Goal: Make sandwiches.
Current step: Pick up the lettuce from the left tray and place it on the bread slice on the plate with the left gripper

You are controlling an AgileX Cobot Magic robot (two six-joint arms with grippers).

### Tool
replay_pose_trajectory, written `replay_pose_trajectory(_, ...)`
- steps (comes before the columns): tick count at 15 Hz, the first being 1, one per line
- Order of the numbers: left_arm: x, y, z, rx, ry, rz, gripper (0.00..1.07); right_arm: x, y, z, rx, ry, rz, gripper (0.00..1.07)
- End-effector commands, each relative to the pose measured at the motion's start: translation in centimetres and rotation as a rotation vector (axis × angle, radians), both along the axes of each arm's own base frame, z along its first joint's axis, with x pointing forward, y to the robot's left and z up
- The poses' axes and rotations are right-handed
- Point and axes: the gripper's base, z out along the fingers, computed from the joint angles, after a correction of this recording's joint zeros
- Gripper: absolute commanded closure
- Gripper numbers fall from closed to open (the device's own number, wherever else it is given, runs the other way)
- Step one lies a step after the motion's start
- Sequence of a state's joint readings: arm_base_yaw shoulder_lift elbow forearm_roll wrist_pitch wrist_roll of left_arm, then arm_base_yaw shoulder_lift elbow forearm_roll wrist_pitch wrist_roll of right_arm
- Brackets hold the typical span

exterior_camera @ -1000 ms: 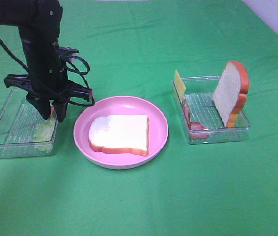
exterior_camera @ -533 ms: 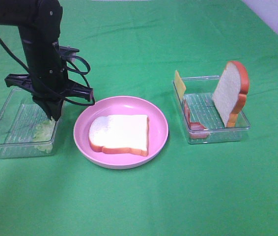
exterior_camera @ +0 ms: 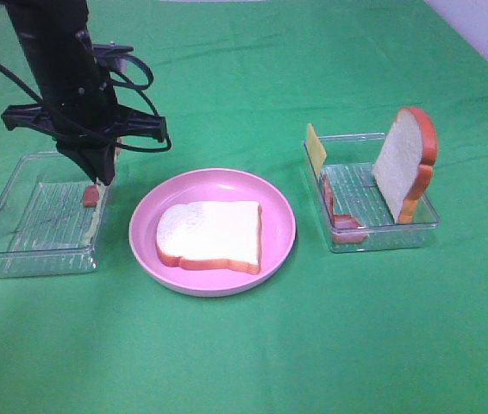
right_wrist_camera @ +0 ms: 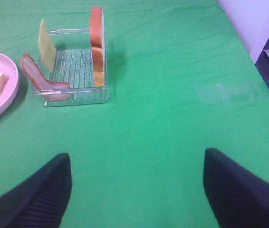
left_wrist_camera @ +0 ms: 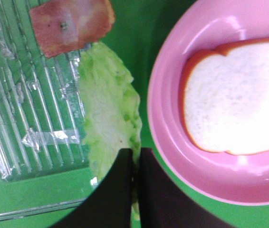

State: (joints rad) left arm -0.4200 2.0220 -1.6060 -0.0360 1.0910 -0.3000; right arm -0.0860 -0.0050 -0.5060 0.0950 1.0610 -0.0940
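A white bread slice (exterior_camera: 211,235) lies flat on the round pink plate (exterior_camera: 145,259). My left gripper (exterior_camera: 99,178) hangs over the right end of the left clear tray (exterior_camera: 11,246), a little above it. It is shut on one end of the pale green lettuce (left_wrist_camera: 108,107), which dangles past the tray's edge toward the plate (left_wrist_camera: 165,142). A bacon piece (left_wrist_camera: 70,23) lies in that tray. My right gripper (right_wrist_camera: 137,190) is open over bare green cloth, well short of the right tray (right_wrist_camera: 72,97), and is outside the high view.
The right tray (exterior_camera: 382,237) holds an upright bread slice (exterior_camera: 406,164), a yellow cheese slice (exterior_camera: 315,148) leaning on its far-left corner, and bacon strips (exterior_camera: 340,217). Green cloth covers the table all around. A white wall (right_wrist_camera: 253,19) borders the far right.
My left gripper has shut on the lettuce and lifted it up out of the left tray. A bacon piece that was hidden under it now shows. The right arm has not moved.
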Motion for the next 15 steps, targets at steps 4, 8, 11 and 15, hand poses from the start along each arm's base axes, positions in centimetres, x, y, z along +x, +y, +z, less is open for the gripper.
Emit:
replay_pose_trajectory(4,-1.2,-4.6,1.5,-0.256,-0.062,-0.106,1.07,-0.2,0.0,0.0,-0.015,-0.015,0.0,0.34)
replay_pose_trajectory(8,-3.2,-10.1,2.1,-0.368,-0.19,-0.237,1.07,-0.2,0.0,0.0,-0.015,-0.015,0.0,0.34)
replay_pose_trajectory(11,-3.5,-11.4,1.3,-0.378,-0.21,-0.256,1.07,-0.2,0.0,0.0,-0.015,-0.015,0.0,0.34)
replay_pose_trajectory(15,-3.3,-11.0,-1.1,-0.277,-0.157,-0.301,1.07,-0.2,0.0,0.0,-0.015,-0.015,0.0,0.34)
